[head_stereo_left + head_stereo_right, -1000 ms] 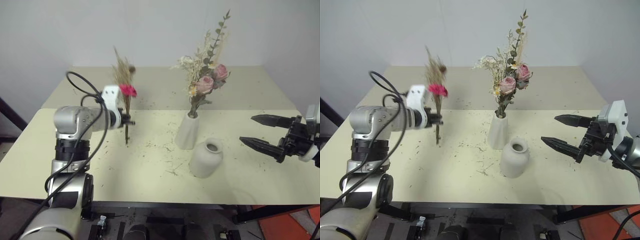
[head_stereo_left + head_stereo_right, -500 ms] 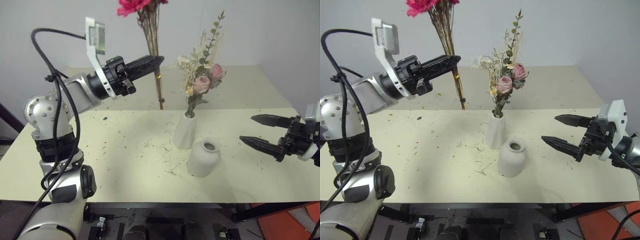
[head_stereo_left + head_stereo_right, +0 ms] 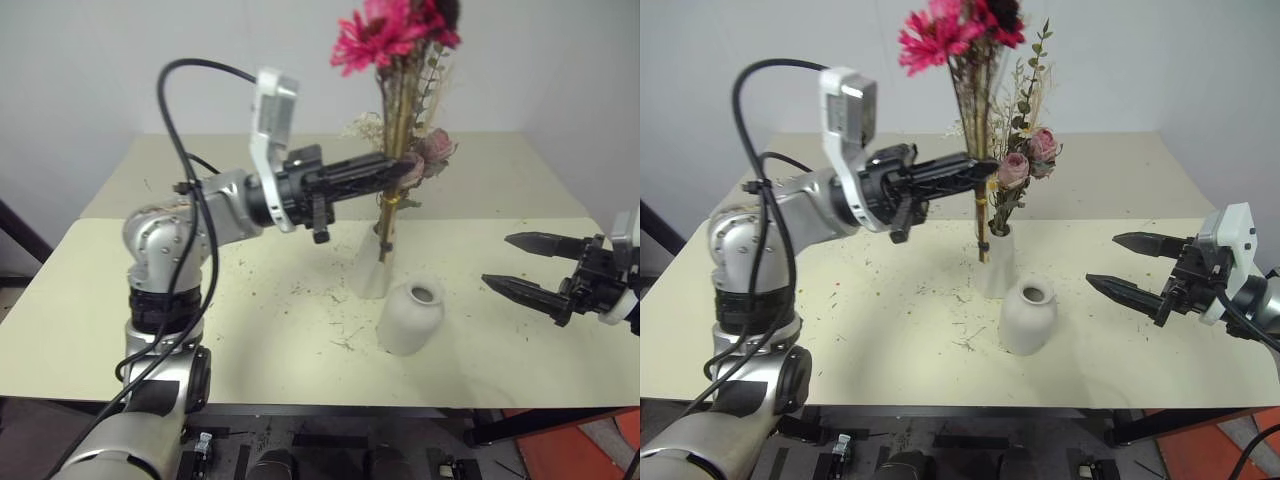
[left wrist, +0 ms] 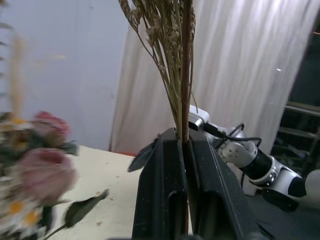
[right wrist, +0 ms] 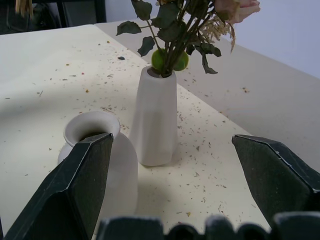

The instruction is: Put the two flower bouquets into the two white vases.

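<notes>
I had the left end effector (image 3: 975, 172) pinched tight on the stems of the grass bunch (image 3: 975, 120) with its magenta daisy, holding it upright above the bench (image 3: 890, 320), its stem ends hanging just in front of the tall vase (image 3: 996, 262). The rose bunch (image 3: 1020, 165) stood in that tall vase, and the squat vase (image 3: 1027, 316) sat empty just beside it, nearer to me. My right end effector (image 3: 1140, 267) hung spread wide over the bench's right side, apart from both vases, gripping nothing.
</notes>
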